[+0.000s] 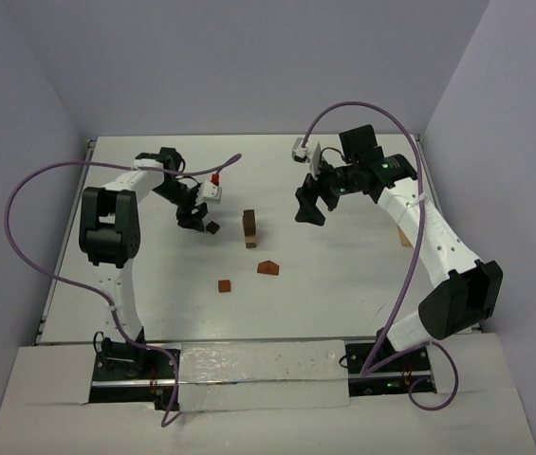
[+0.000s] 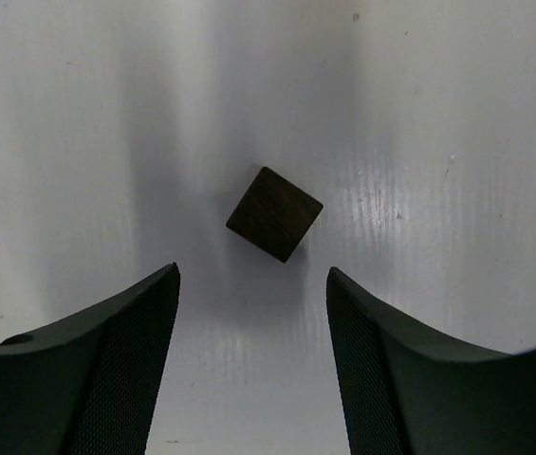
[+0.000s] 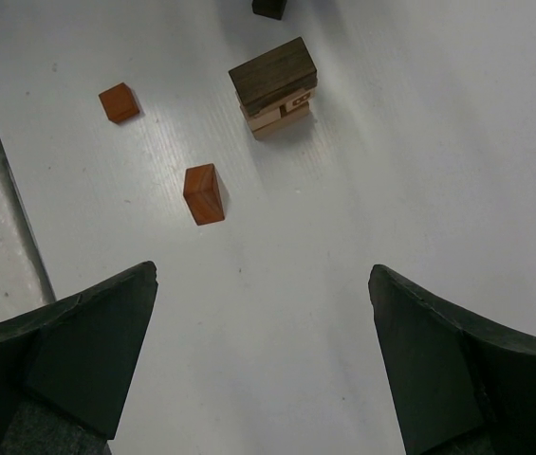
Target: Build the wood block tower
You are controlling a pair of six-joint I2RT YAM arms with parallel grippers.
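Observation:
The wood block tower [image 1: 249, 228] stands mid-table, a short stack of tan blocks topped by a dark brown one; it also shows in the right wrist view [image 3: 274, 87]. A dark cube [image 1: 212, 227] lies left of it, seen in the left wrist view [image 2: 274, 214] just ahead of my open, empty left gripper [image 2: 253, 284], [image 1: 194, 219]. A reddish wedge block [image 1: 268, 267], [image 3: 203, 193] and a small reddish cube [image 1: 224, 285], [image 3: 119, 101] lie nearer the front. My right gripper [image 1: 311, 204], [image 3: 263, 284] is open and empty, right of the tower.
A tan wooden piece [image 1: 403, 235] lies at the right, partly behind the right arm. White walls enclose the table; a raised edge [image 3: 2, 180] runs along the left of the right wrist view.

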